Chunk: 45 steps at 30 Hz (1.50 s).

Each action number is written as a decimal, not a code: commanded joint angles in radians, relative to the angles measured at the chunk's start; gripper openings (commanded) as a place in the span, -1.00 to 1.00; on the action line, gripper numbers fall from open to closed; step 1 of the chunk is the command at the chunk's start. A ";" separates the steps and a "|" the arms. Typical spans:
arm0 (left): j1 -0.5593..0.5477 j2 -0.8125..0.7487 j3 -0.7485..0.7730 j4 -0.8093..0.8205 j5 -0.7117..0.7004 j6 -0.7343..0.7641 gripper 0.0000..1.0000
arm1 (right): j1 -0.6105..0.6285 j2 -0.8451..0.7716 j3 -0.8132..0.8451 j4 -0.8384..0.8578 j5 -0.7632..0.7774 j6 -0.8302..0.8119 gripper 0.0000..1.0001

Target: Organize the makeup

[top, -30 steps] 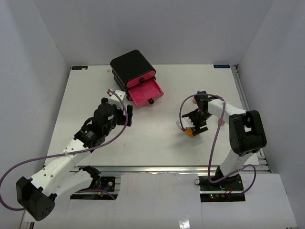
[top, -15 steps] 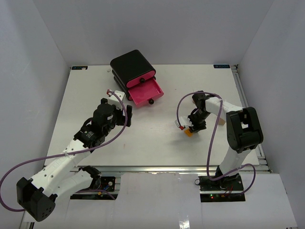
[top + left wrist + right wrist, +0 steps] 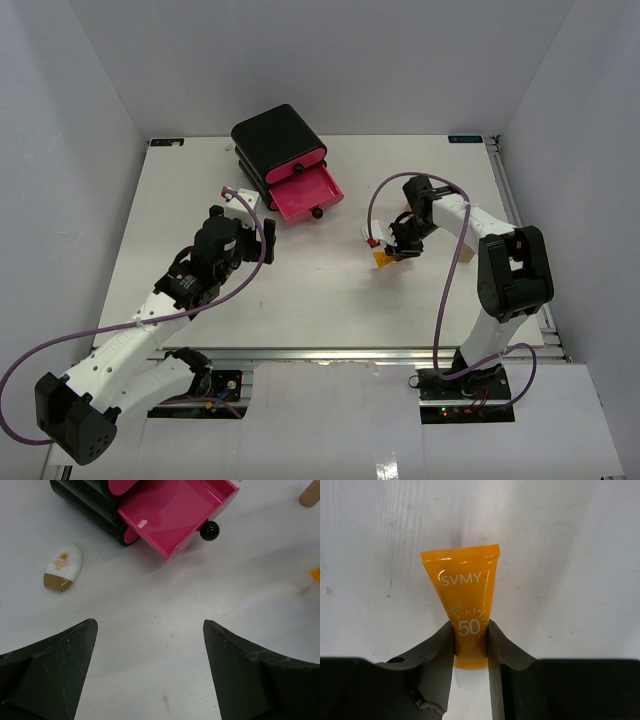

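Note:
In the right wrist view my right gripper (image 3: pixel 470 625) is shut on the orange squeeze tube (image 3: pixel 465 590), pinching it just above its white cap, with the flat tail pointing away. From above, that gripper (image 3: pixel 392 248) and tube (image 3: pixel 383 258) sit right of centre on the table. My left gripper (image 3: pixel 150 623) stands open over bare table with nothing between its fingers. Ahead of it to the left lies a small white oval bottle with a tan cap (image 3: pixel 62 569). No lipstick tubes show.
The black box (image 3: pixel 275 140) stands at the back, its middle pink drawer (image 3: pixel 308 193) pulled out and empty (image 3: pixel 175 515), with a black knob (image 3: pixel 210 531). A tan cylinder end (image 3: pixel 310 492) pokes in at the left wrist view's top right edge.
My right gripper has closed on the orange tube and carried it a little toward the back and left. The left arm has barely moved.

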 commanded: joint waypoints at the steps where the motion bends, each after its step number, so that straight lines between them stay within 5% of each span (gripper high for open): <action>1: 0.012 -0.035 -0.007 0.028 -0.051 -0.012 0.96 | 0.024 -0.048 0.118 0.003 -0.118 0.156 -0.40; 9: 0.028 -0.046 -0.020 0.045 -0.105 -0.015 0.96 | 0.164 0.038 0.470 0.035 -0.117 0.346 -0.43; 20: 0.060 -0.034 -0.036 0.063 -0.137 -0.008 0.96 | 0.330 0.319 0.800 0.303 0.117 0.502 -0.42; 29: 0.074 -0.031 -0.039 0.068 -0.124 -0.008 0.96 | 0.338 0.411 0.792 0.395 0.259 0.477 -0.34; 37: 0.079 -0.025 -0.043 0.069 -0.118 -0.011 0.96 | 0.337 0.420 0.757 0.413 0.271 0.459 0.09; 45: 0.095 -0.015 -0.046 0.075 -0.109 -0.018 0.96 | 0.325 0.265 0.682 0.410 0.185 0.561 0.17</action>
